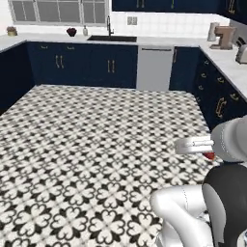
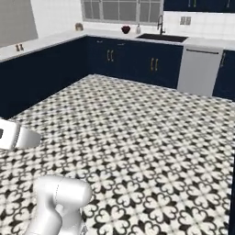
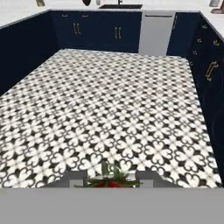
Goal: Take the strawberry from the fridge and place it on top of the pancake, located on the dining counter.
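The strawberry, red with green leaves, sits between the gripper fingers at the bottom of the hand view, and the jaws are closed on it. In the left base view a small red patch of the strawberry shows under the white hand, where the gripper hangs above the floor at the right. The hand points across the open floor toward the far cabinets. The fridge, the pancake and the dining counter are out of view.
A black-and-white patterned tile floor spreads ahead. Navy cabinets with gold handles line the far wall and both sides. A grey dishwasher and a sink stand at the back. A stand mixer is on the right counter.
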